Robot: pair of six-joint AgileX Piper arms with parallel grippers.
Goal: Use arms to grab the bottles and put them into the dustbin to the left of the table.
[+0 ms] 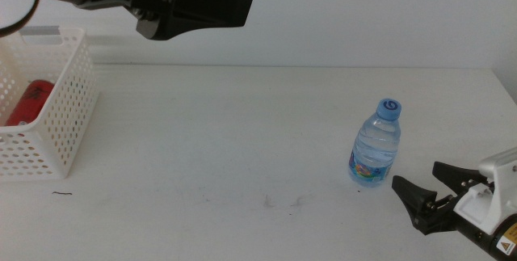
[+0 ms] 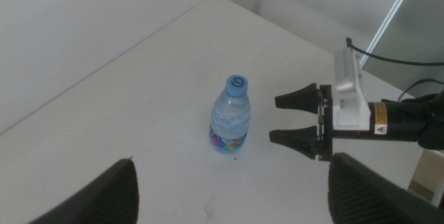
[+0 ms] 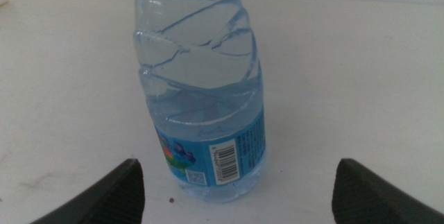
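- Standing upright on the white table [image 1: 242, 132], toward its right side, is 1 small clear water bottle [image 1: 376, 154] with a blue cap and a blue label.
- Just right of the bottle, low over the table near the front edge, the right gripper [image 1: 420, 195] points at it with its 2 dark jaws spread apart and nothing between them; a white box sits behind the jaws.
- From the right wrist camera, the bottle [image 3: 205, 92] fills the middle of the picture, framed by the 2 separated jaws but not touched by them.
- At the top left, the left gripper [image 1: 194, 6] hangs high above the table, near the basket; its wrist camera shows its jaws wide apart and empty, looking down on the bottle [image 2: 231, 116] and the other gripper [image 2: 284, 118].
- At the left edge sits a white perforated basket [image 1: 69, 115] with 1 red can [image 1: 28, 103] lying inside.
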